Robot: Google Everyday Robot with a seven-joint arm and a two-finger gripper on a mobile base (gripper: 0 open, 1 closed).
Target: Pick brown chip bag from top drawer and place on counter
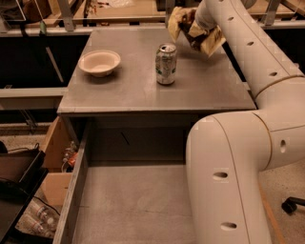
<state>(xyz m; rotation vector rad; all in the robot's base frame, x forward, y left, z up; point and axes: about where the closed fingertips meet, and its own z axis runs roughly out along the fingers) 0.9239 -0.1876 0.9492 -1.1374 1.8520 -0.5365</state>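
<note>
The brown chip bag, crumpled cream-yellow and dark brown, hangs over the far right corner of the grey counter. My gripper is at the end of the white arm, at the top of the view, open at the bag and mostly hidden by it and by the wrist. The top drawer is pulled open below the counter's front edge, and its visible grey floor is bare. My arm's big elbow covers the drawer's right side.
A silver and green soda can stands upright mid-counter, just left of the bag. A cream bowl sits at the counter's left. A cardboard box and plastic bottles lie on the floor left of the drawer. A wooden workbench runs behind the counter.
</note>
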